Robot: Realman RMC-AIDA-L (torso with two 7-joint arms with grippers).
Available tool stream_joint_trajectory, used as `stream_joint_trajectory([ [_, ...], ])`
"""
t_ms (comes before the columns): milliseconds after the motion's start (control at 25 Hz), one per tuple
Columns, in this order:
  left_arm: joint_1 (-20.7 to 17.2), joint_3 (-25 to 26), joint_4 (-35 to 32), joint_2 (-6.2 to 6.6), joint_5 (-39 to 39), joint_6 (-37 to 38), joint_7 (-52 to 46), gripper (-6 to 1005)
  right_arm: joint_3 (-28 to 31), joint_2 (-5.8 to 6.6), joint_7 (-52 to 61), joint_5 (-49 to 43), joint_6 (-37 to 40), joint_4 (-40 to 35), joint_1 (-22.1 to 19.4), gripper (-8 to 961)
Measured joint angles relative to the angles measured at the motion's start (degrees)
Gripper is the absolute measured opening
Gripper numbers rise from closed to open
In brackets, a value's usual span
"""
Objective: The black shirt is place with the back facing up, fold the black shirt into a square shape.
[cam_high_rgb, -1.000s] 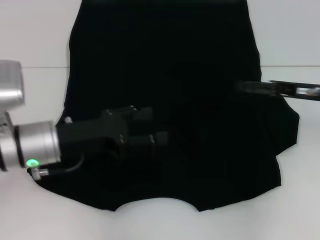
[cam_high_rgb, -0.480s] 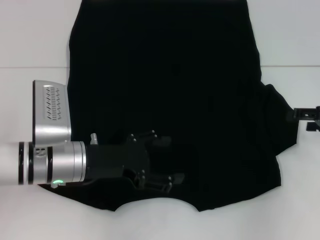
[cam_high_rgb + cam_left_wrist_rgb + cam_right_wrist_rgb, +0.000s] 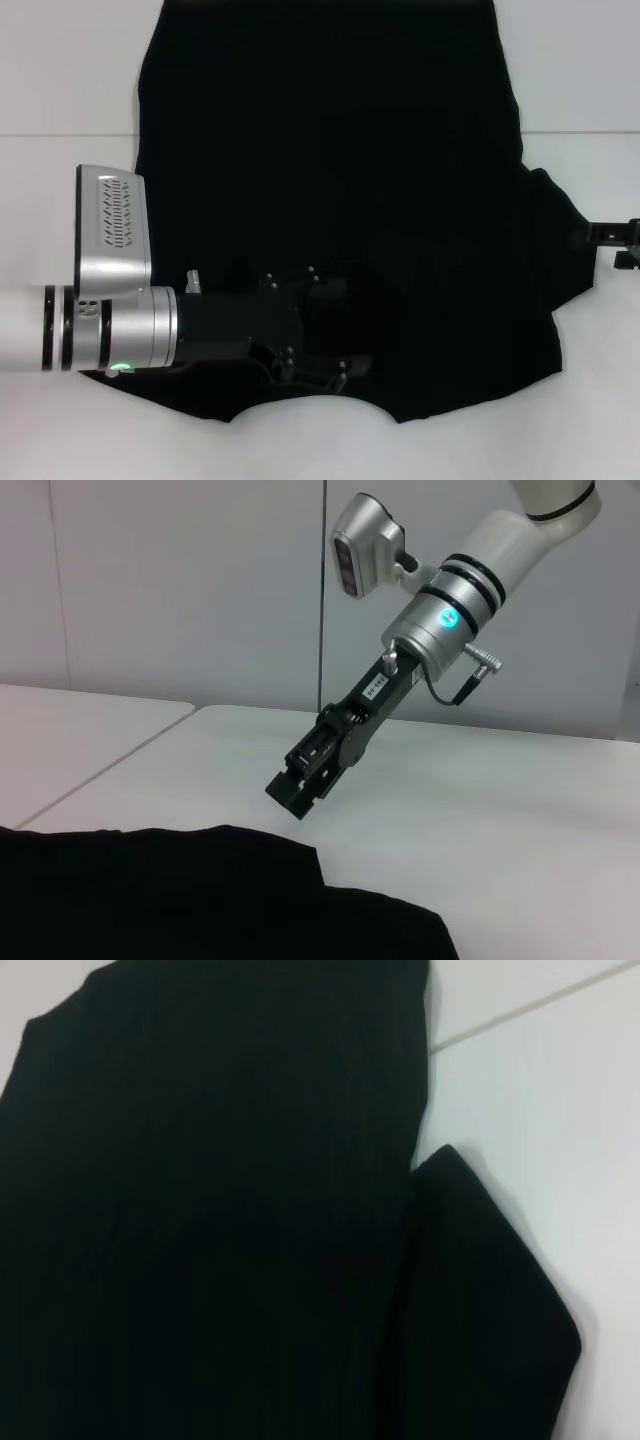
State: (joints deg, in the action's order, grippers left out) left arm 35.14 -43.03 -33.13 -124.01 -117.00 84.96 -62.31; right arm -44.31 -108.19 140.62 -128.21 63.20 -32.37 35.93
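Observation:
The black shirt (image 3: 330, 150) lies spread flat on the white table (image 3: 60, 80), plain side up, with its neck notch at the near edge. One sleeve (image 3: 562, 250) sticks out on the right. My left gripper (image 3: 345, 325) reaches in from the left over the near part of the shirt, fingers spread open, nothing seen between them. At the right edge, beside that sleeve, my right gripper (image 3: 612, 235) is off the cloth. The left wrist view shows the right gripper (image 3: 295, 788) hanging above bare table past the shirt (image 3: 150, 900). The right wrist view shows only the shirt (image 3: 200, 1210) and table.
A seam (image 3: 60, 134) runs across the table on both sides of the shirt. White tabletop surrounds the shirt on the left, right and near sides. A pale wall (image 3: 180, 580) stands beyond the table in the left wrist view.
My right gripper has drawn back from over the shirt's right side to the table's right edge. My left arm has swung nearer and farther right across the shirt's near part.

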Motion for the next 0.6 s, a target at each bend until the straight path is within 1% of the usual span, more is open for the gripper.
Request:
stream_joint_trajectory([
  [120,0.0,0.2,0.0,-0.01,0.1,-0.3,0.0,963,-0.1,-0.33,-0.1,-0.4,-1.0,0.9,0.6,788],
  [400,-0.2,0.4,0.0,-0.01,0.3,-0.8,0.0,963,-0.9,-1.57,-0.5,-0.5,-3.5,1.3,0.9,779],
  [600,-0.1,0.5,0.0,-0.01,0.4,-0.8,-0.1,962,-2.1,-2.03,-0.3,-0.5,-4.2,1.4,1.1,773],
])
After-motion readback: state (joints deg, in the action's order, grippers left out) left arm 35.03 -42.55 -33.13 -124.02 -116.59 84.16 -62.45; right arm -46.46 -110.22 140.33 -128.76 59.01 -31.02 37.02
